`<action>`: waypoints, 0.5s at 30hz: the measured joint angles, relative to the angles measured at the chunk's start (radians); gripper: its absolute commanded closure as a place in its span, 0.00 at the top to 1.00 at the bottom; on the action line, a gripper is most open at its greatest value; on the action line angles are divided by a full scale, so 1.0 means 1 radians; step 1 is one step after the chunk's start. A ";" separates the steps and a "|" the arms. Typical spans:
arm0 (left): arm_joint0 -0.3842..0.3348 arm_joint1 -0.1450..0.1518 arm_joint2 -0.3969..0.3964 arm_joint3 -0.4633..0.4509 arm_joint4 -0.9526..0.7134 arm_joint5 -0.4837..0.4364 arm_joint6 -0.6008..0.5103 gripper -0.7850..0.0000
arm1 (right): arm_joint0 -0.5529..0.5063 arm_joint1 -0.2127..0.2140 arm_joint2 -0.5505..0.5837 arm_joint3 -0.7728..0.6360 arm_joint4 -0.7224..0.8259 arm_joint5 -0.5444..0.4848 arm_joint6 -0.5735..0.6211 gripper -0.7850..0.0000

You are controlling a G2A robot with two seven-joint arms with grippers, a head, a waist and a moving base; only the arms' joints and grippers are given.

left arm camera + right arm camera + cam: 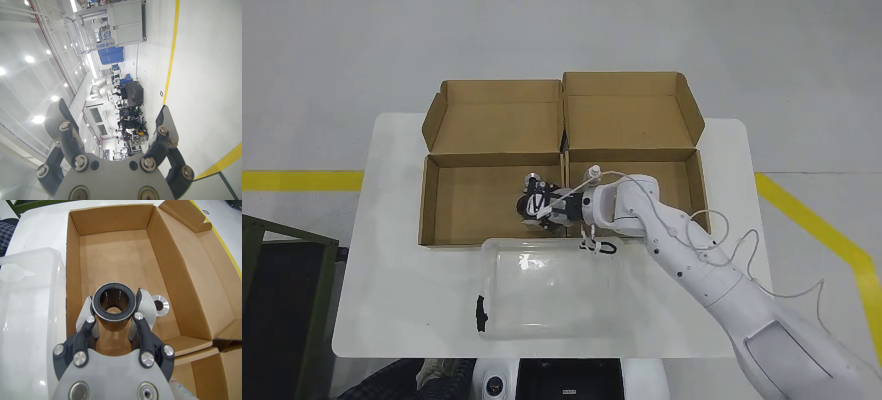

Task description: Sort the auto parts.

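Where the left cardboard box (457, 210) ends at its 3 o'clock side, a cylindrical bearing (113, 323) with black end rings is clamped by the right gripper (114, 301). The white fingers (146, 306) are pressed against its two sides and its bore faces the wrist. I cannot tell from here whether it touches the box floor. A silver ring (160, 305) lies flat on that floor, just beside one finger.

The second box (682, 190) sits against the first, at 1 o'clock on the white table (392, 260), with both lids folded back. At 6 o'clock from the boxes stands a clear plastic bin (552, 290), and a small black part (480, 312) rests at its 9 o'clock edge.

The left gripper (113, 103) is well away from the table, pointing out across the workshop floor, with its fingers (166, 121) spread wide and gripping nothing.
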 measured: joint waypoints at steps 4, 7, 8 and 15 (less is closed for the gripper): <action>0.000 0.000 0.000 0.000 0.000 0.000 0.000 1.00 | 0.011 -0.010 -0.009 0.025 0.002 0.000 0.004 0.31; 0.000 0.000 0.000 0.000 0.000 0.000 0.000 1.00 | 0.019 -0.017 -0.016 0.041 0.003 -0.002 0.006 0.38; 0.000 0.000 0.000 0.000 0.000 0.000 0.000 1.00 | 0.021 -0.018 -0.017 0.045 0.003 -0.003 0.007 0.39; 0.000 0.000 0.000 0.000 0.000 0.000 0.000 1.00 | 0.031 -0.029 -0.023 0.066 -0.007 -0.002 0.014 0.45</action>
